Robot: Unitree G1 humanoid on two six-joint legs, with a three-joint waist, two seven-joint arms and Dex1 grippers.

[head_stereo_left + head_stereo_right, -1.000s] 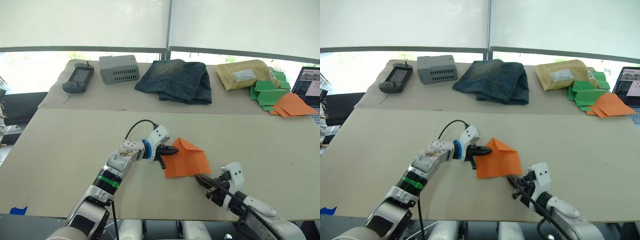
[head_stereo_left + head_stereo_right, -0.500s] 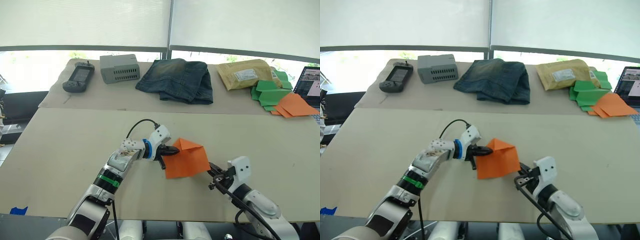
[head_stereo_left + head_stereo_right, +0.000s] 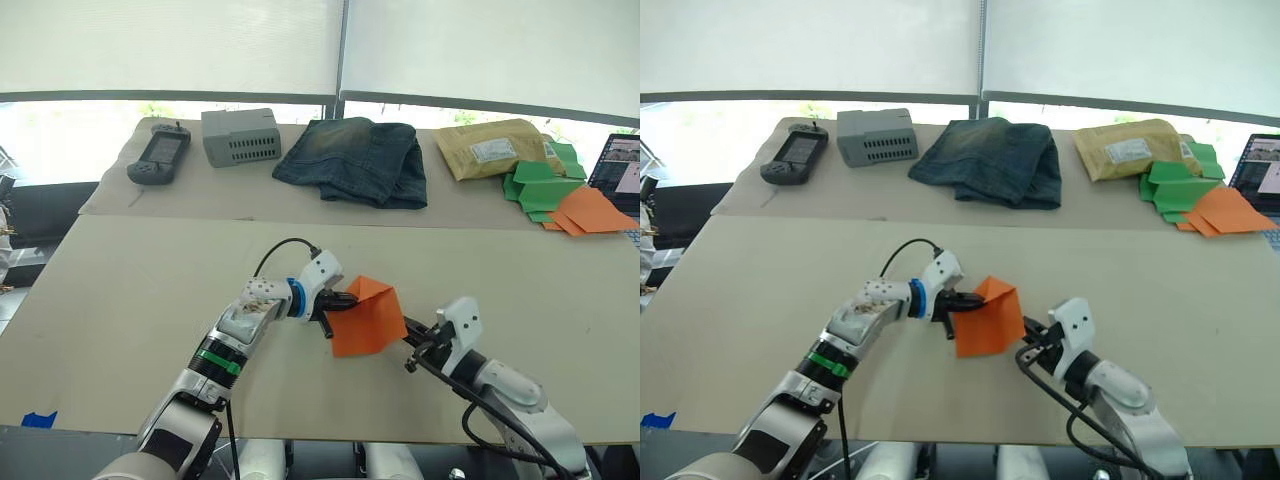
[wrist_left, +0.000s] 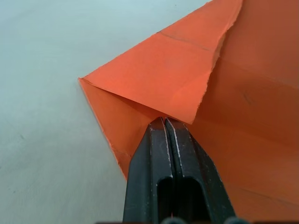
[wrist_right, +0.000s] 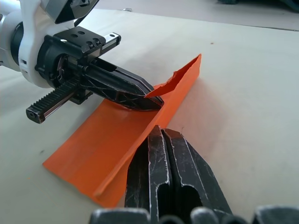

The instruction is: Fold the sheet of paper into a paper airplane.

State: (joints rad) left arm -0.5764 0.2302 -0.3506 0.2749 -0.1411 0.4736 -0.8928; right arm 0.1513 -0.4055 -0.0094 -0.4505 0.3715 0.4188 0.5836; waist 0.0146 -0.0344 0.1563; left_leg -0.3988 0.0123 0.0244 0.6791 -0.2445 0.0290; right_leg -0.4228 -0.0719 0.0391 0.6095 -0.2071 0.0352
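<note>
The sheet of paper [image 3: 362, 317], partly folded with most folds left, is held down by the left gripper [image 3: 343, 300] while the shut right gripper [image 3: 408, 329] pushes against its raised right edge.

no readable text, padded envelope [image 3: 492, 148] label illegible

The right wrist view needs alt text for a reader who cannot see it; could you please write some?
The right pincer, its black fingers pressed together, touches the raised edge of an orange sheet on a beige table. Opposite, the left pincer, also shut, pins the sheet's far end, where a small flap curls up.
</note>
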